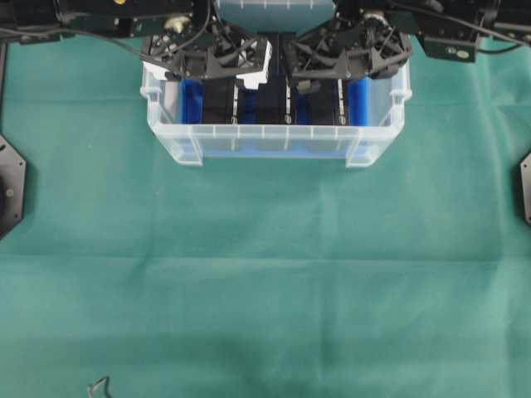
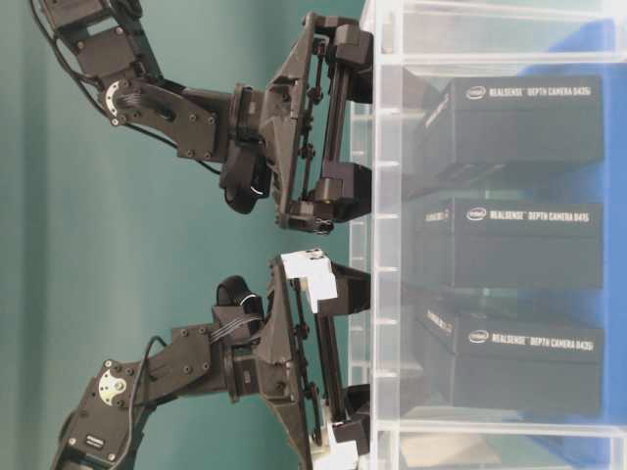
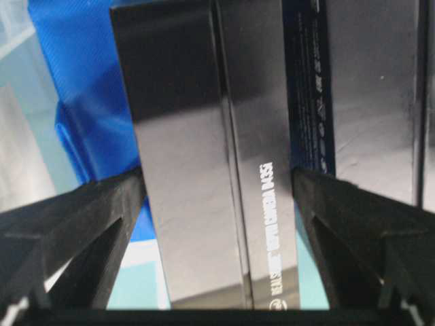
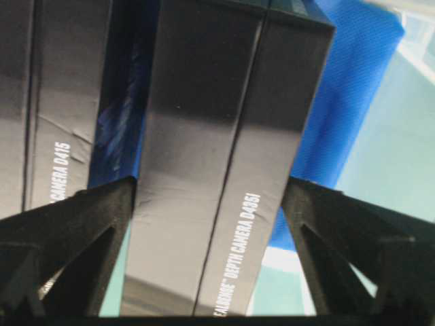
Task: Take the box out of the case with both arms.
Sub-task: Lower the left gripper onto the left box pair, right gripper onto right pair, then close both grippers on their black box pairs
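Black box point(image 3: 204, 170) stands between left claw point(image 3: 217, 204) fingers.

Even bright light, glare on glossy boxes point(image 3: 204, 170), soft wrist views, faint shadows

Green cloth-covered table point(image 1: 265, 274), clear case point(image 1: 274, 143) resting on it near the far edge

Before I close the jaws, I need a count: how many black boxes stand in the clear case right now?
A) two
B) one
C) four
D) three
D: the table-level view shows three black boxes side by side through the wall of the case, an upper box, a middle box and a lower box.
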